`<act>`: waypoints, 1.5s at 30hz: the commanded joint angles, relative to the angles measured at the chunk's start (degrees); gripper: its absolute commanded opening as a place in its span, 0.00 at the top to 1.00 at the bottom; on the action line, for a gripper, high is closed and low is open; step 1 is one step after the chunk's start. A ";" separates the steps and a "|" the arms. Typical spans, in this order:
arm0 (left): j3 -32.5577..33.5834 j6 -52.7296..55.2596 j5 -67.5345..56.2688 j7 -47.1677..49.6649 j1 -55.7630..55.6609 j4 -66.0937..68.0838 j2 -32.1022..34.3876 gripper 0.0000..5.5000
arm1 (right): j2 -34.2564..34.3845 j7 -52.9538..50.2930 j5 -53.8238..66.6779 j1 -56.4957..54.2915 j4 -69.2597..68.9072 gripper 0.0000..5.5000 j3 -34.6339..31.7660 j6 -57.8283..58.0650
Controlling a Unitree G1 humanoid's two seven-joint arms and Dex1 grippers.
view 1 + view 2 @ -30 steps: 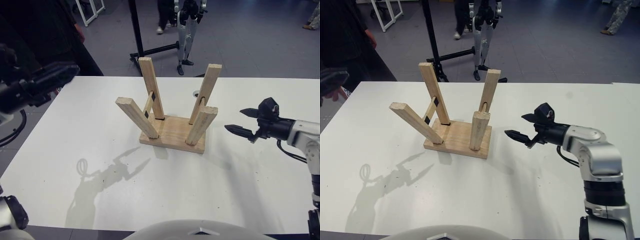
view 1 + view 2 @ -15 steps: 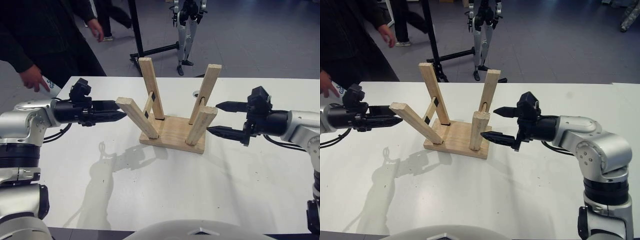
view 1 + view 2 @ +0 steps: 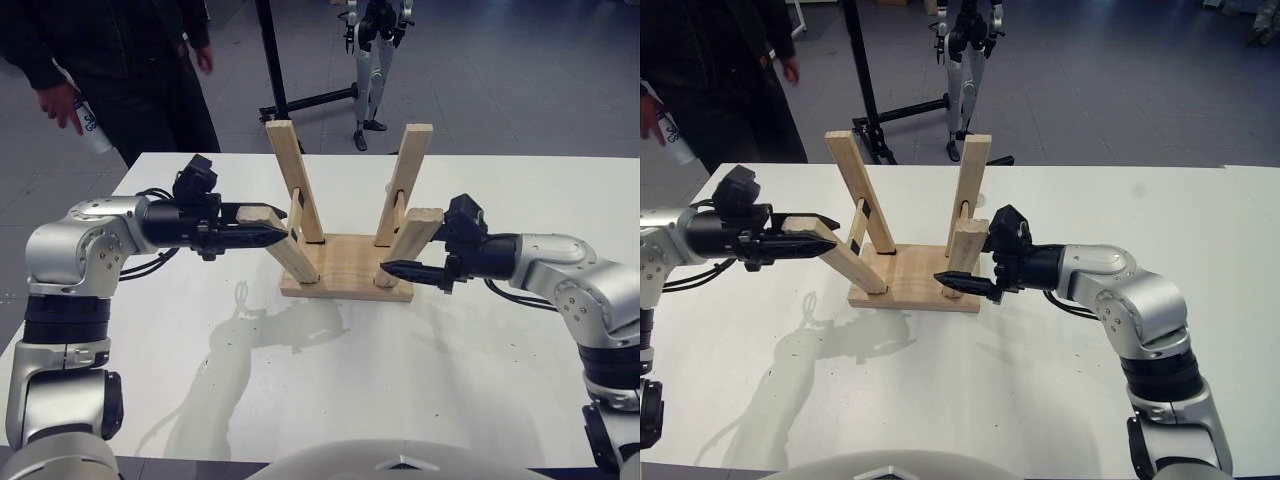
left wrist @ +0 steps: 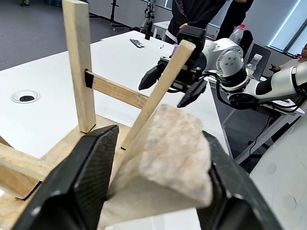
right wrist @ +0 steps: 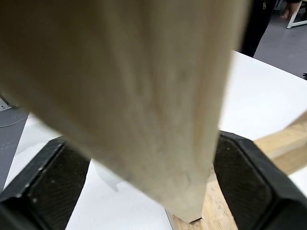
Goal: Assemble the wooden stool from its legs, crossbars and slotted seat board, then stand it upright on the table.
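The wooden stool [image 3: 345, 278] lies upside down mid-table, seat board flat and four legs splayed upward, with crossbars [image 3: 297, 210] joining the legs. My left gripper [image 3: 280, 235] comes in from the left and is shut on the top end of the near-left leg [image 3: 287, 252]. In the left wrist view its fingers [image 4: 81, 177] press both sides of that leg end [image 4: 168, 158]. My right gripper [image 3: 398, 248] comes in from the right and is open. Its fingers [image 5: 43, 187] straddle the near-right leg [image 3: 410, 238], both well above the seat board.
The white table [image 3: 480, 380] has free room in front of and to both sides of the stool. A round hole [image 4: 24, 97] sits in the tabletop behind the stool. A person holding a bottle [image 3: 88, 125] stands off the far left corner. A black stand [image 3: 272, 60] rises behind the table.
Both arms have come in toward the stool. The left gripper reached the near-left leg's top and shut on it. The right gripper moved left, fingers now on either side of the near-right leg.
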 commanded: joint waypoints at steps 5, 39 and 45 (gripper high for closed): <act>-0.56 2.86 -1.61 -1.19 2.69 -3.45 1.10 0.65 | -3.34 8.71 9.86 -3.08 0.39 0.54 -3.61 6.13; 5.53 44.89 -24.14 21.32 -14.64 22.01 -9.22 0.45 | -7.34 -5.84 52.62 -21.52 46.54 0.44 1.81 44.74; 5.44 38.01 -15.96 20.08 -13.51 27.74 -8.79 0.25 | -6.97 -1.99 37.87 -24.82 56.23 0.22 -1.35 41.54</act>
